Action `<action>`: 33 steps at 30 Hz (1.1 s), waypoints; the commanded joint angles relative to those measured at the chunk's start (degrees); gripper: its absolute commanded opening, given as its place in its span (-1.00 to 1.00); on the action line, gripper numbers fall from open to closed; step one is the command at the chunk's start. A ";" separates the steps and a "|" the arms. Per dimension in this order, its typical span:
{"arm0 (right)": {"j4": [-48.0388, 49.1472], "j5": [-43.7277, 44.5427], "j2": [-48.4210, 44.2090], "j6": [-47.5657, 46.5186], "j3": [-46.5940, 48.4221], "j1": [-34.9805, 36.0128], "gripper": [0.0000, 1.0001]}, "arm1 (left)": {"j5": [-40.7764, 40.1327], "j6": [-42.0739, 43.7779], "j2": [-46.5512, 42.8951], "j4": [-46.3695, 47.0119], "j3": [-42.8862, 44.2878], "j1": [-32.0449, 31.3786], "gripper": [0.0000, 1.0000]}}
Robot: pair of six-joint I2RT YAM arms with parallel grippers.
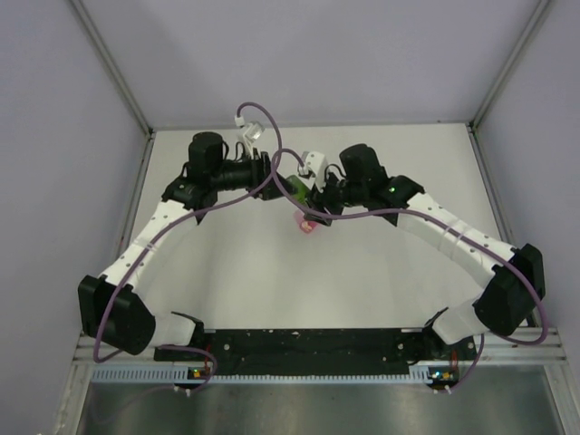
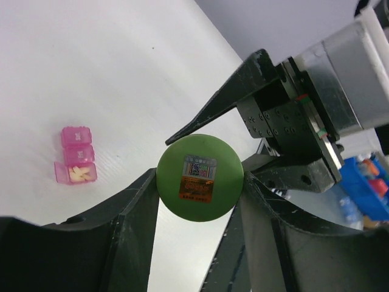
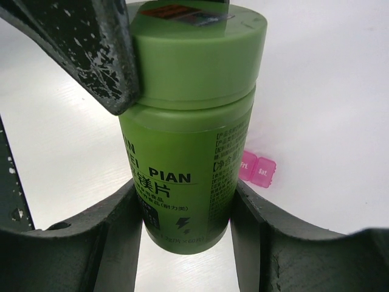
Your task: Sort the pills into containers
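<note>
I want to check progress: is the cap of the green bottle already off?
No, the green cap sits on the bottle.

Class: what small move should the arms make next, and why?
Probably the left gripper twists the round green cap off: its jaws seem to press both sides of it, the right gripper clamps the green plastic bottle, and the pink translucent pill box lies nearby.

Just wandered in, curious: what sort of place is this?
Probably a robotics lab test cell: two robot arms bolted to a walled-in white table, holding a green pill bottle near a pink pill box.
</note>
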 commanded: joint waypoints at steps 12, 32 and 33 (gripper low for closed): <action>-8.98 -32.53 -0.08 -7.38 5.59 -1.95 -1.00 | 31.59 59.08 -1.00 -23.98 -1.19 -0.29 -0.75; -0.91 -10.06 -0.95 -2.20 3.31 -0.37 -1.00 | 5.86 10.10 -8.90 8.25 -5.84 0.14 0.98; -0.21 -8.21 -1.13 -1.85 3.22 0.15 -1.00 | 3.83 7.99 -8.73 8.60 -5.49 0.23 0.98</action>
